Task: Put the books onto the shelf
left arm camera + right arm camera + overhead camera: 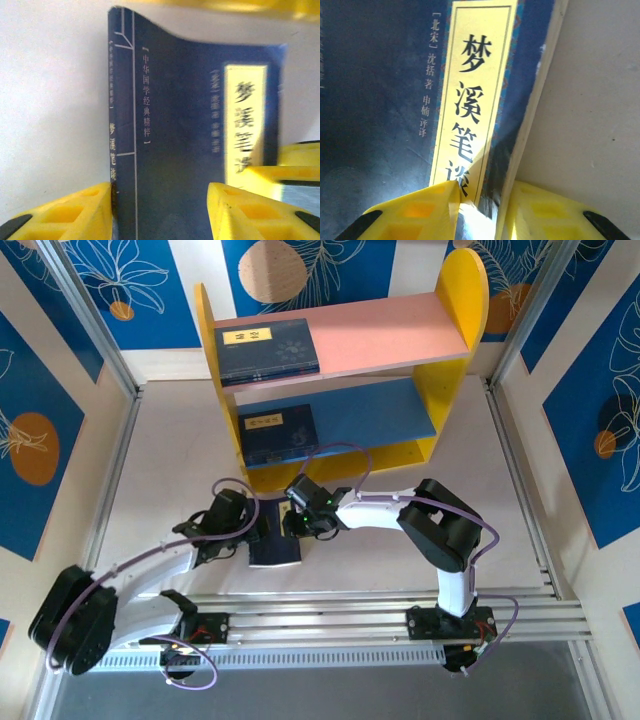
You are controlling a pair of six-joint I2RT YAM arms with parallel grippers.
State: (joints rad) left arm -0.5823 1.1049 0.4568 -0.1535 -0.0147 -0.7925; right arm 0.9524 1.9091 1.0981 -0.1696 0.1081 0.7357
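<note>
A navy book [275, 550] with a yellow title label lies on the white table in front of the shelf [462, 300], between both grippers. My right gripper [293, 525] is shut on its page edge: in the right wrist view one finger lies on the cover of the book [380, 100] and the other under the page edge, around the right gripper [482, 192]. My left gripper [159, 187] stands open over the book [175, 125], one finger beside the spine, the other over the cover. Two more books rest on the shelf, one on the pink board [268, 352], one on the blue board [278, 432].
The shelf stands at the back of the table, its right halves of the pink board [390, 325] and blue board [380, 410] bare. Aluminium rails [380, 625] run along the near edge, and metal posts and blue patterned walls [40, 440] close in the sides.
</note>
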